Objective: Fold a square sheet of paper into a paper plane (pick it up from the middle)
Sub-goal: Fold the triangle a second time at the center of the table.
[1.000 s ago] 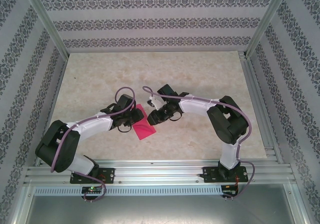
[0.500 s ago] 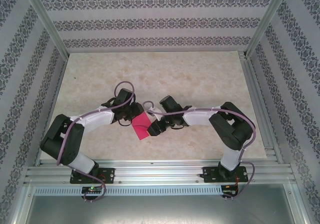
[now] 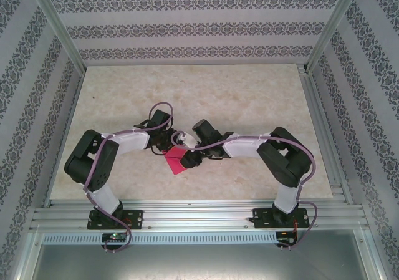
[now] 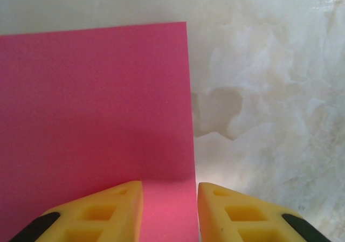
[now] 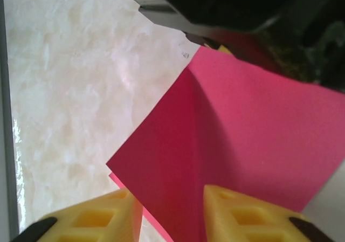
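Observation:
The square sheet of paper (image 3: 176, 159) is magenta-red and lies mid-table, partly folded. In the right wrist view a darker flap (image 5: 167, 161) of it stands up along a crease over the flat layer (image 5: 269, 129). My right gripper (image 3: 187, 158) (image 5: 172, 212) has its jaws a little apart, and the flap runs between them. My left gripper (image 3: 166, 146) (image 4: 170, 201) is narrowly open over the sheet's (image 4: 97, 102) right edge, a strip of paper showing between its fingers. The two grippers face each other across the sheet. A paper plane is out of view.
The beige marbled tabletop (image 3: 249, 93) is bare around the arms. Aluminium rails (image 3: 199, 214) run along the near edge and patterned walls (image 3: 187, 27) close the back and sides. The left gripper's black body (image 5: 232, 10) hangs close above the sheet's far corner.
Both grippers have shifted a little at the sheet, the left moving away, the right moving toward the near edge. The visible paper has shrunk as a flap folded up.

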